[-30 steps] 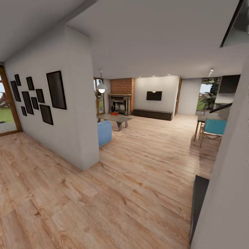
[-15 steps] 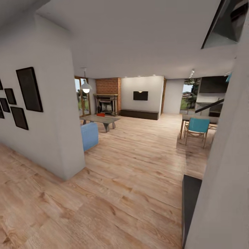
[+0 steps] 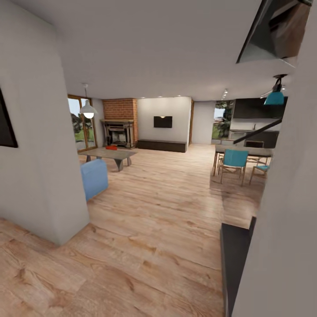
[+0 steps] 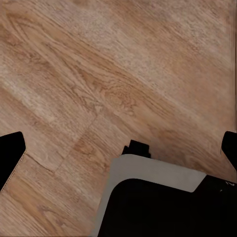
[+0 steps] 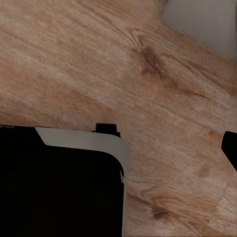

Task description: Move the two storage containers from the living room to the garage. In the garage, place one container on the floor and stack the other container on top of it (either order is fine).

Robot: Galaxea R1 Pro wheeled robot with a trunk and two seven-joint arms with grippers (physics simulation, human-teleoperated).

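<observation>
One small orange-red storage container [image 3: 111, 148] sits far off on a low grey coffee table [image 3: 107, 154] in the living room, in front of the red brick fireplace [image 3: 118, 127]. The garage is out of view. In the left wrist view my left gripper [image 4: 120, 148] hangs over the wood-plank floor, its dark fingertips [image 4: 10, 154] wide apart, open and empty. My right gripper [image 5: 118, 148] also hangs over the planks with one fingertip [image 5: 230, 147] at the picture's edge, open with nothing in it. Part of my own dark and white body lies under both.
A white wall corner [image 3: 39, 176] stands close on the left with a blue armchair [image 3: 93, 178] behind it. Another white wall [image 3: 286, 211] and a dark panel [image 3: 235, 259] crowd the right. Teal chairs [image 3: 233, 162] stand by a dining table; a long dark cabinet [image 3: 160, 145] lines the far wall.
The whole head view has shifted: the camera has moved forward and turned, so the picture wall slid out to the left and the dining area came further into view.
</observation>
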